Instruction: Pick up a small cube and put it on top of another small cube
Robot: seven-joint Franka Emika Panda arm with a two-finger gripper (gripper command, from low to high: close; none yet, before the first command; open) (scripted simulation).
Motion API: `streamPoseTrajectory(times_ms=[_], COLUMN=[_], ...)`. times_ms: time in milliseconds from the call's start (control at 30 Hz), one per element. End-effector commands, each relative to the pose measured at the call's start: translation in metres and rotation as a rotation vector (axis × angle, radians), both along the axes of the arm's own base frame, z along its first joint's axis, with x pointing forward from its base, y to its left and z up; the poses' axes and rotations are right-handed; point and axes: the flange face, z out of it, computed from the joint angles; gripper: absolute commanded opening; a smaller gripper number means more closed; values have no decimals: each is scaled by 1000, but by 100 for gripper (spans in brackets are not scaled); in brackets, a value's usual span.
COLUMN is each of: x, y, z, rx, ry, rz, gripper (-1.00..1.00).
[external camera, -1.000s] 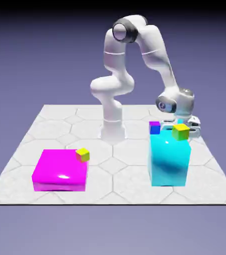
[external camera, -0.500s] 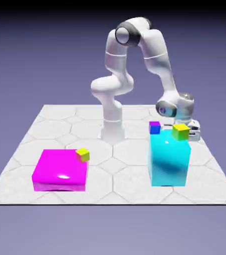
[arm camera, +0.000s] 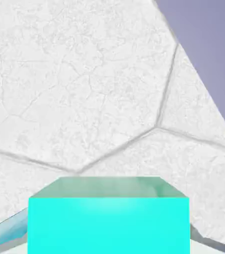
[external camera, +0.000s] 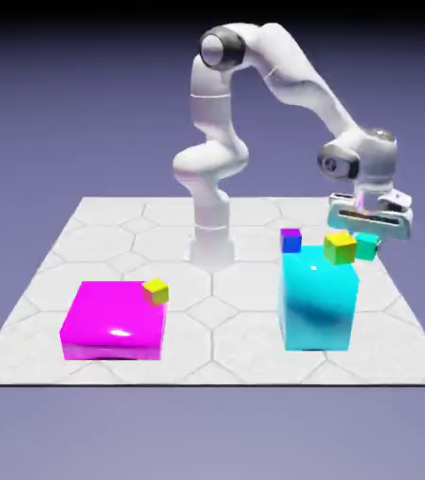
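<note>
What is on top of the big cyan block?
On the cyan block stand a yellow-topped cube and a blue, purple-topped cube. The teal cube, held in the gripper, hangs beside it, not on it. The block's far side is hidden.

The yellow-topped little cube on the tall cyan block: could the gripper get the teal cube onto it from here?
Probably yes: the gripper holds the teal cube beside the yellow-topped cube, with nothing above it.

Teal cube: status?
Gripper shut on teal cube, lifted clear of table. Yellow-topped cube on cyan block close alongside. Path unobstructed.
</note>
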Motion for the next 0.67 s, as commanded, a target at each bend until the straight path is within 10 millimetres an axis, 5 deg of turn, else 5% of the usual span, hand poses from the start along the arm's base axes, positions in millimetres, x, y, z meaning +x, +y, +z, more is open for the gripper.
streamPoseTrajectory(times_ms=[0,267,300,367,533,567,633], x=[4,44,47,47,45,45,46], y=[0,-68,-86,-89,-87,-87,-86], z=[15,108,109,108,38,38,54], rx=[8,13,-6,-11,-11,-11,-10], ry=[2,49,55,56,56,56,56], rz=[-38,-337,-358,-360,-360,-360,-360], gripper=[-100,-100,-100,-100,-100,100,100])
